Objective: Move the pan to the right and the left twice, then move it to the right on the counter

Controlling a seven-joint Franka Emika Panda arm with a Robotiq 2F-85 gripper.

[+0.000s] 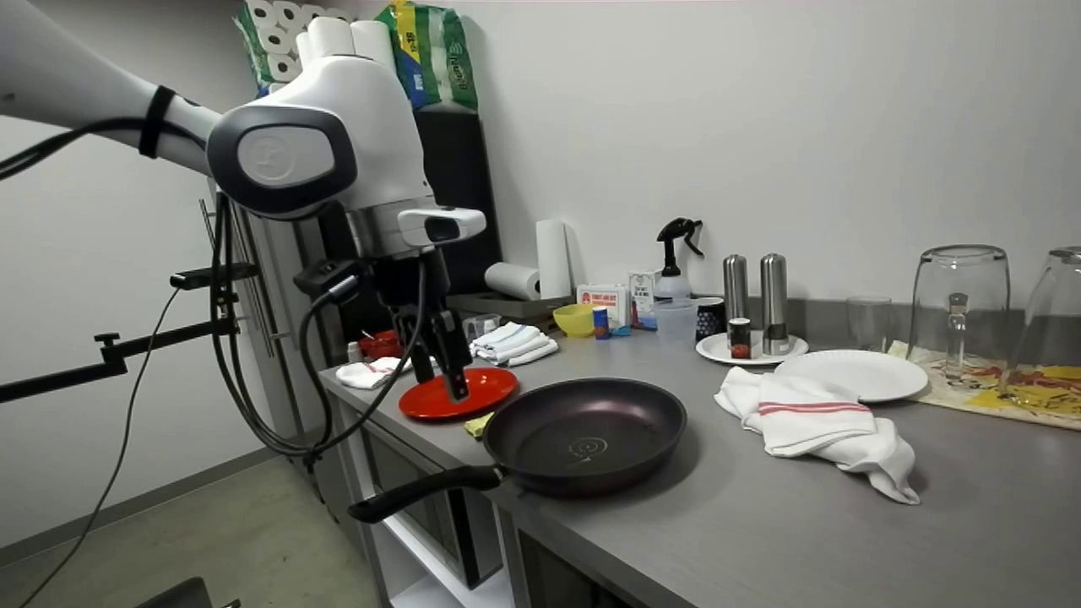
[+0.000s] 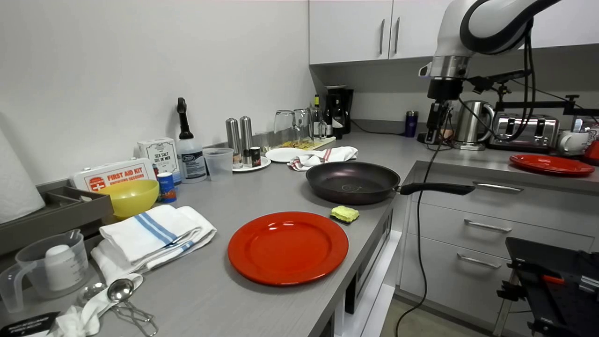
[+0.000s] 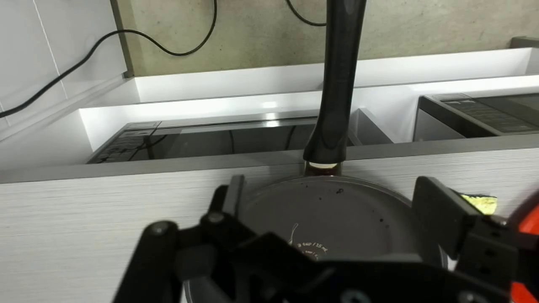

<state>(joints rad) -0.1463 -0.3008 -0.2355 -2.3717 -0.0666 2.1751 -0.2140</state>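
The black frying pan point(image 1: 583, 435) rests flat on the grey counter point(image 1: 760, 532), near its front edge. Its long handle point(image 1: 426, 492) juts out past that edge over the floor, as both exterior views show. My gripper point(image 2: 434, 135) hangs above the level of the pan, apart from it and from the handle. From the wrist view, the pan point(image 3: 349, 227) lies below and between the widely spread fingers of the gripper point(image 3: 331, 206), its handle pointing to the top of the picture. Nothing is held. The gripper's own linkage hides the lower part of the pan there.
Beside the pan lie a yellow sponge point(image 2: 345, 214) and a red plate point(image 2: 288, 248). Across from the handle is a crumpled white towel point(image 1: 815, 418) with red stripes, close to a white plate point(image 1: 853, 374). Grinders point(image 1: 773, 295) and glass pitchers point(image 1: 963, 295) stand along the wall.
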